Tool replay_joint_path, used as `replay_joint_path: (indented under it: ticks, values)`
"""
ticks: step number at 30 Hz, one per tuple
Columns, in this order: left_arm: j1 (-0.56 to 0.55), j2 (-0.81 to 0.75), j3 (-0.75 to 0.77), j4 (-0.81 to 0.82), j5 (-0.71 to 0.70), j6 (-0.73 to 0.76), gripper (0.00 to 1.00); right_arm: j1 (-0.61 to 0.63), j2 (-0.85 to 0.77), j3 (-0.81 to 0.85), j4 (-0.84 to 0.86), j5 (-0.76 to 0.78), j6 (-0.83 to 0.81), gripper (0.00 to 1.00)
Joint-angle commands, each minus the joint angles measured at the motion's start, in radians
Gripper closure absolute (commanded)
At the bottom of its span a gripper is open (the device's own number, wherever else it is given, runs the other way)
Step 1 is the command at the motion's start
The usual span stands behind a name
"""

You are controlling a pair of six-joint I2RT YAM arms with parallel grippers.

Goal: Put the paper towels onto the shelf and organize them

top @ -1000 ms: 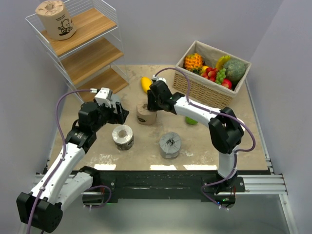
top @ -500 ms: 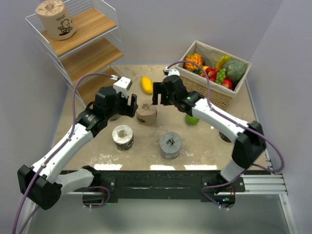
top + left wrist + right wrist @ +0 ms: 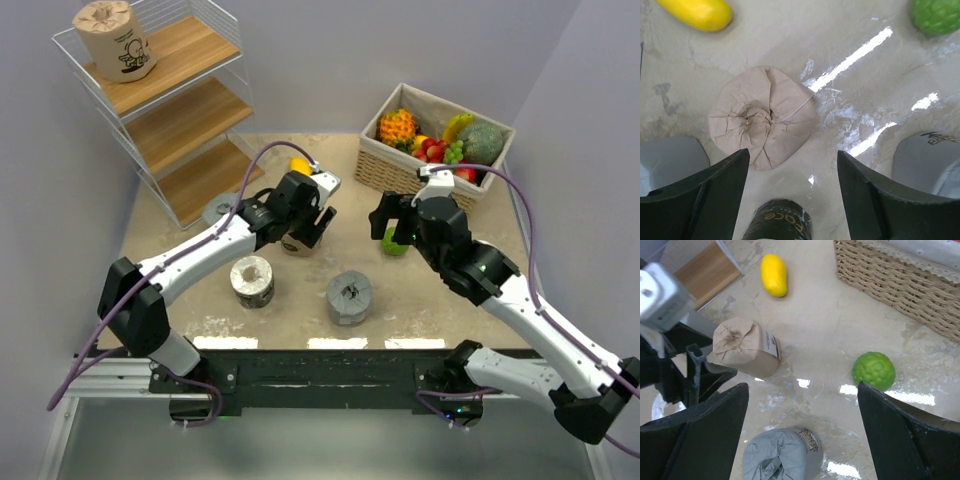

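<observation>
On tan roll (image 3: 740,347), small printed label (image 3: 771,343)

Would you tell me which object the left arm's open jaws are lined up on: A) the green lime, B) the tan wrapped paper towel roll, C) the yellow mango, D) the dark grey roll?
B: the left wrist view shows the tan wrapped paper towel roll just ahead of the open left gripper.

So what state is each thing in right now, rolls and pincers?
Tan roll: standing on the table, not gripped.
Left pincer: open, above it.
Right pincer: open, empty.
Pale grey roll: on the table.
Dark grey roll: on the table.
Printed roll: on the shelf's top board.
Basket: full of fruit.
</observation>
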Motion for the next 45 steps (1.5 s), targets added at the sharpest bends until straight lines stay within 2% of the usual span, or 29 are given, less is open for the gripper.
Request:
replay_joint_path:
  ticks: [1,9,14,19,27,34,39,45]
  values:
    - [0.002,0.022,0.040,-0.011,-0.054,0.012,0.26,0.001,-0.048,-0.005,-0.006,0.064,-0.027,0.06]
    - [0.002,0.065,-0.009,0.071,0.004,0.058,0.29,0.002,-0.073,-0.005,-0.004,0.036,-0.033,0.07]
    - [0.002,0.097,-0.017,0.090,-0.008,0.069,0.29,0.002,-0.088,-0.011,-0.001,0.050,-0.054,0.07]
    - [0.002,0.138,-0.026,0.113,-0.014,0.078,0.34,0.001,-0.094,-0.008,0.005,0.047,-0.067,0.07]
    - [0.002,0.177,-0.055,0.144,-0.051,0.099,0.34,0.001,-0.090,-0.017,0.017,0.046,-0.074,0.07]
    - [0.002,0.166,-0.052,0.139,-0.079,0.090,0.47,0.002,-0.080,-0.014,0.025,0.049,-0.082,0.07]
    - [0.002,0.099,-0.031,0.090,-0.085,0.072,0.57,0.001,-0.074,0.001,0.022,0.049,-0.090,0.06]
    - [0.002,0.007,-0.008,0.032,-0.142,0.059,0.63,0.002,-0.051,0.023,0.017,0.049,-0.102,0.07]
